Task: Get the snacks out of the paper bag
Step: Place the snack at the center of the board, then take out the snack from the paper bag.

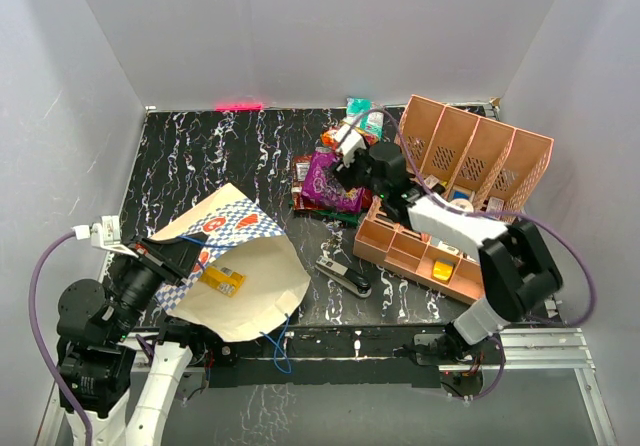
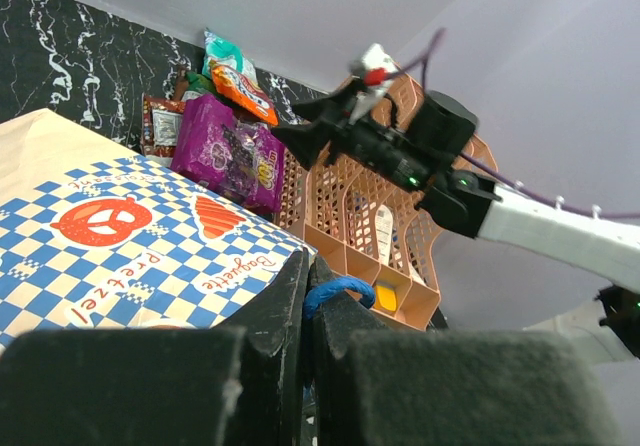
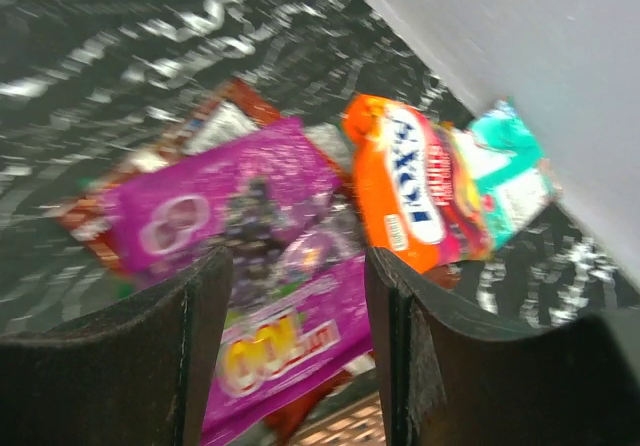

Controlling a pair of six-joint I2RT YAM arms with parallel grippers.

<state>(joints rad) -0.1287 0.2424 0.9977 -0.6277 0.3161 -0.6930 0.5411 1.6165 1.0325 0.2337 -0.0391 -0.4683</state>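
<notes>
Several snacks (image 1: 325, 181) already lie piled at the far side of the table (image 1: 200, 156), under your right gripper (image 3: 297, 271), whose jaws stand apart and empty. One yellow packet (image 1: 222, 279) is left in the bag (image 1: 250, 301). Your left gripper (image 2: 305, 291) is clamped on the bag's blue handle (image 2: 335, 289).

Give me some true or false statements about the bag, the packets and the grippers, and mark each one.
1. A yellow packet lies inside the bag. True.
2. The stapler sits in the organiser. False: it lies on the table, between bag and organiser.
3. The left gripper is shut on the bag's blue handle. True.
4. The right gripper is shut on a packet. False: it is open, over the purple packet.
</notes>
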